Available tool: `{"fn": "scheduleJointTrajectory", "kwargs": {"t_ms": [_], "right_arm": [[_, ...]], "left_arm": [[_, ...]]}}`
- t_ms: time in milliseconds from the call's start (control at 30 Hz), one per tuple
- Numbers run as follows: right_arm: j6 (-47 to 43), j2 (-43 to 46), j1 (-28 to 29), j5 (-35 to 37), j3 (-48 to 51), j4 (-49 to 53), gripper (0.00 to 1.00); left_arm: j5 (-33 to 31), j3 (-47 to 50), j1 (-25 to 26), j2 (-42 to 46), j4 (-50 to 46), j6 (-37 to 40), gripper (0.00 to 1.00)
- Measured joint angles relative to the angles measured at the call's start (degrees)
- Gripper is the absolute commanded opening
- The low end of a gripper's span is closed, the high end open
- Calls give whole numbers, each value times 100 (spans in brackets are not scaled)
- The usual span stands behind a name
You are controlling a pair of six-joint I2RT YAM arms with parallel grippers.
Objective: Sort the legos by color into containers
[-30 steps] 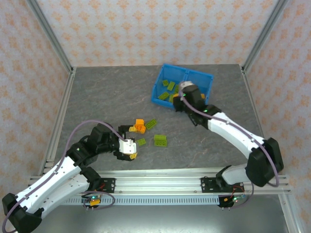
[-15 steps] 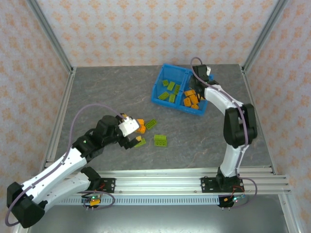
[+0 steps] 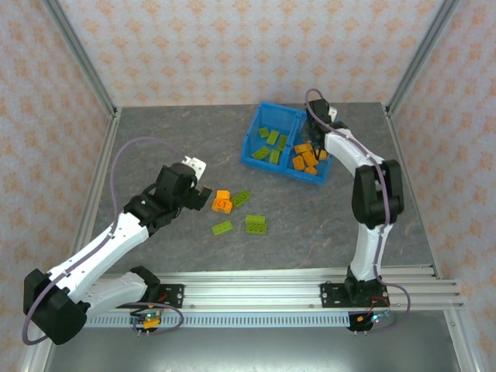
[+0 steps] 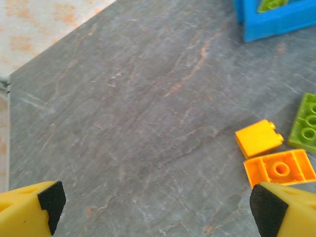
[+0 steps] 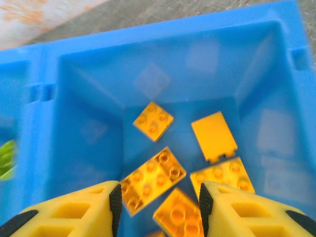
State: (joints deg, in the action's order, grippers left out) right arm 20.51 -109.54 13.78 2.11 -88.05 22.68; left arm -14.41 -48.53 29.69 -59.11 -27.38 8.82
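Observation:
The containers are two halves of a blue bin. Green legos lie in its left half and orange legos in its right half. My right gripper hangs over the orange half, jaws parted. In the right wrist view the fingers of the gripper are empty, above several orange bricks. My left gripper is wide open over bare table. To its right lie an orange brick, a second orange one and a green one.
Loose on the grey table are an orange pair and three green bricks. Aluminium frame posts and patterned walls close the table in. The bin's corner shows at the left wrist view's top right.
My right gripper reached over the bin's orange half and its jaws parted, freeing an orange brick. My left arm swung away from the near edge, up and left past the loose bricks, still open.

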Motion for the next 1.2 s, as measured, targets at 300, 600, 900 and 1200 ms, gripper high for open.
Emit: {"fn": "scheduleJointTrajectory", "kwargs": {"t_ms": [300, 600, 900, 1200], "right_arm": [[-170, 3252, 564, -2105, 1790, -177, 76], [-850, 3895, 1248, -4398, 2929, 1043, 99], [-916, 4212, 1250, -4946, 3322, 1370, 99], [-831, 4039, 1250, -4951, 3322, 1325, 99]], "left_arm": [[575, -680, -621, -649, -640, -1375, 100], [1797, -1338, 229, -2627, -887, -3123, 99], [2037, -1403, 407, -3998, -883, -3298, 96], [1996, -1478, 407, -4232, -699, -3305, 66]]}}
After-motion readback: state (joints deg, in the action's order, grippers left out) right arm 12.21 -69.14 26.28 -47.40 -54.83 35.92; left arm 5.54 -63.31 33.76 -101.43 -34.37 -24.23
